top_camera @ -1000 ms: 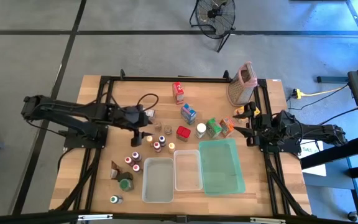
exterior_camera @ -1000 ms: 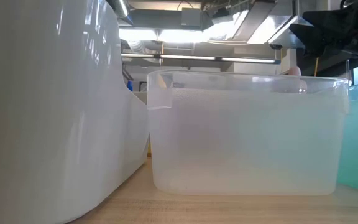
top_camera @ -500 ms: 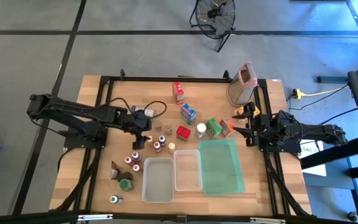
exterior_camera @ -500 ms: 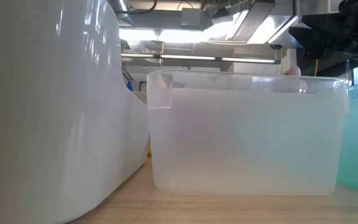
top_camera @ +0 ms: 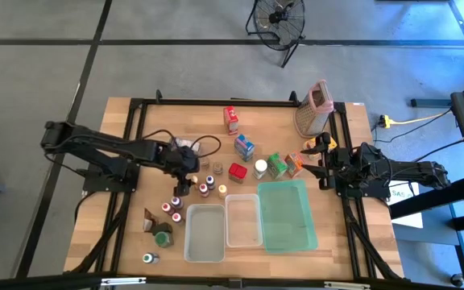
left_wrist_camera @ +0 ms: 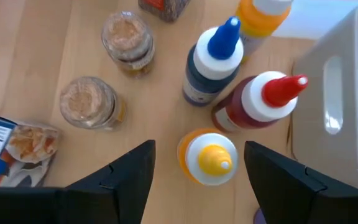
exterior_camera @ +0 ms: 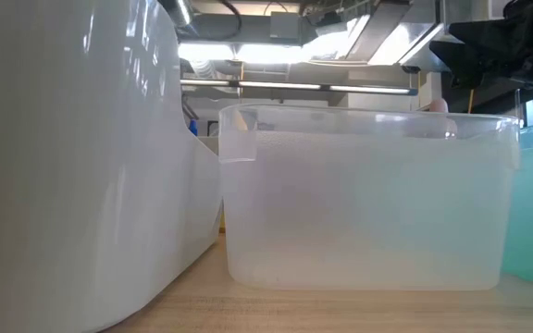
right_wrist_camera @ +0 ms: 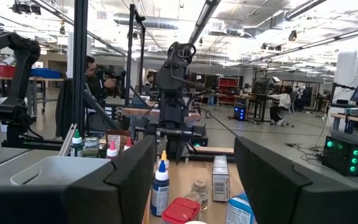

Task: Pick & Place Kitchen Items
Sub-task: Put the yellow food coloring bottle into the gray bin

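Small kitchen items stand on the wooden table. In the left wrist view a yellow-capped bottle (left_wrist_camera: 208,157) stands upright below and between the fingers of my left gripper (left_wrist_camera: 197,149), which is open, points steeply down and touches nothing. Just beyond it are a blue-capped bottle (left_wrist_camera: 212,60), a red-capped bottle (left_wrist_camera: 258,101) and two brown spice jars (left_wrist_camera: 90,102). In the high view my left gripper (top_camera: 182,176) hangs over the left part of the bottle cluster. My right gripper (top_camera: 323,159) waits open at the table's right edge, its fingers level.
Two clear tubs (top_camera: 205,234) (top_camera: 243,219) and a green tray (top_camera: 287,214) lie along the near side. Cartons (top_camera: 244,147) (top_camera: 277,165) and a red box (top_camera: 237,171) stand mid-table. A metal grater (top_camera: 314,107) is at the far right. More jars (top_camera: 163,238) stand near left.
My left gripper has moved down, tipping its fingers more steeply downward over the small bottles. Its fingers have stayed open. The right arm has kept still.
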Robot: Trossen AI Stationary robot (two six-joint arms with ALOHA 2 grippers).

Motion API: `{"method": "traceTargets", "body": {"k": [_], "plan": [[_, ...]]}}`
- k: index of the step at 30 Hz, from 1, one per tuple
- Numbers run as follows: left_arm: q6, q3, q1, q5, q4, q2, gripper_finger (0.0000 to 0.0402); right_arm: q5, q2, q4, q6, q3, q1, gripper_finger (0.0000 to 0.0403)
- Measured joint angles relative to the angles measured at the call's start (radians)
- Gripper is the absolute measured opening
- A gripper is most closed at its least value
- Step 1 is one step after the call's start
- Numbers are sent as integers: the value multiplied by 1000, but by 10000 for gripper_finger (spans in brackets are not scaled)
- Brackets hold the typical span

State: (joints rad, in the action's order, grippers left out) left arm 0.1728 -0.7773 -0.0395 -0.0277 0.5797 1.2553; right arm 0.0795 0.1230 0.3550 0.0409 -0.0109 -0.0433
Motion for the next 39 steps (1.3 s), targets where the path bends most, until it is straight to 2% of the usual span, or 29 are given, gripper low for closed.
{"method": "traceTargets", "body": {"k": [14,28,39], "plan": [[27,0,0,2,-2,97,239,1,0,0,0,0,0,222],[34,0,0,3,-3,103,151,2,0,0,0,0,0,222],[32,0,0,-13,20,97,147,2,0,0,0,0,0,222]]}}
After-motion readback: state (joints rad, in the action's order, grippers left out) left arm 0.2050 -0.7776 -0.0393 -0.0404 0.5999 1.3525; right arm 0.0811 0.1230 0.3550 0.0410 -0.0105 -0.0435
